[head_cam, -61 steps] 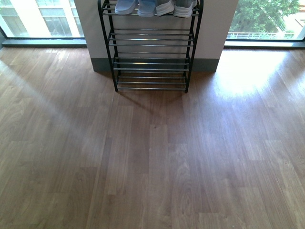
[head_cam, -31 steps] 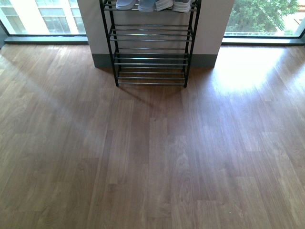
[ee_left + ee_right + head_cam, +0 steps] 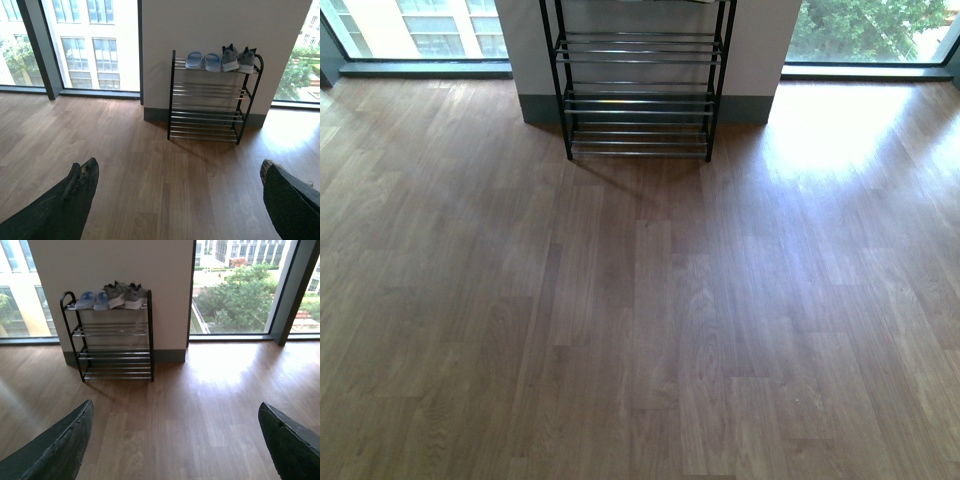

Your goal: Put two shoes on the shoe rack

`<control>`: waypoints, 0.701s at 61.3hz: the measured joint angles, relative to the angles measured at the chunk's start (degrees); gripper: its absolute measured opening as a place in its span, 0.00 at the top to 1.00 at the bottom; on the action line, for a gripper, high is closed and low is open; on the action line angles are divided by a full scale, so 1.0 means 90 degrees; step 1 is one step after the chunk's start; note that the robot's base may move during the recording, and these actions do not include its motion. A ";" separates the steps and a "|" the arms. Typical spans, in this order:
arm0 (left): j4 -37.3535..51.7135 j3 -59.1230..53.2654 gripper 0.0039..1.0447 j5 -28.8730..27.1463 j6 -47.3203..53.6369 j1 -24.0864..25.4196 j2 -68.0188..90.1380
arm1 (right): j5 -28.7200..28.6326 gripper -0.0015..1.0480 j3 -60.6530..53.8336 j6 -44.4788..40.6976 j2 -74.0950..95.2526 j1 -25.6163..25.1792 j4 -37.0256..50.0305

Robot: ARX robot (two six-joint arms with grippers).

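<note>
Shoes aren't in either claw: my left gripper point(image 3: 175, 200) and right gripper point(image 3: 175, 440) both gape apart and empty over smooth wood-grain floor point(image 3: 640, 330), while up-frame the rack point(image 3: 210, 97) of thin silver rods already carries sneakers point(image 3: 239, 58) and slippers point(image 3: 202, 60), which could slip between those rods.

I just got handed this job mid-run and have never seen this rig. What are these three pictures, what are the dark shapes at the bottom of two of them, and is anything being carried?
This is a two-armed robot. The front view looks from its body at the black metal-frame shoe rack on the bare wooden floor. The other two come from wrist cameras; the dark shapes are each end effector's fingers, spread open and empty: left end effector, right end effector. Nothing is held. The rack's top tier carries a pair of light blue slippers and a pair of grey sneakers.
</note>
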 joint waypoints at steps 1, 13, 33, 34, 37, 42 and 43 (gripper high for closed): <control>0.0000 0.0000 0.09 0.0000 0.0002 0.0000 0.0000 | -0.0002 0.09 0.0000 0.0000 0.0000 0.0000 0.0000; 0.0000 0.0000 0.09 0.0000 0.0010 0.0000 0.0000 | -0.0005 0.09 0.0000 0.0000 0.0000 0.0000 0.0000; 0.0000 0.0000 0.09 0.0000 0.0012 0.0000 0.0000 | -0.0005 0.09 0.0000 0.0000 0.0000 0.0000 0.0000; 0.0000 0.0000 0.09 0.0002 0.0012 0.0000 0.0000 | -0.0002 0.09 0.0000 0.0000 0.0000 0.0000 0.0000; 0.0000 0.0000 0.09 0.0000 0.0010 0.0000 0.0000 | -0.0002 0.09 0.0000 0.0000 0.0000 0.0000 0.0000; 0.0000 0.0000 0.09 0.0000 0.0012 0.0000 0.0000 | -0.0005 0.09 0.0000 0.0000 0.0000 0.0000 0.0000; 0.0000 0.0000 0.09 0.0000 0.0010 0.0000 0.0000 | -0.0005 0.09 0.0000 0.0000 0.0000 0.0000 0.0000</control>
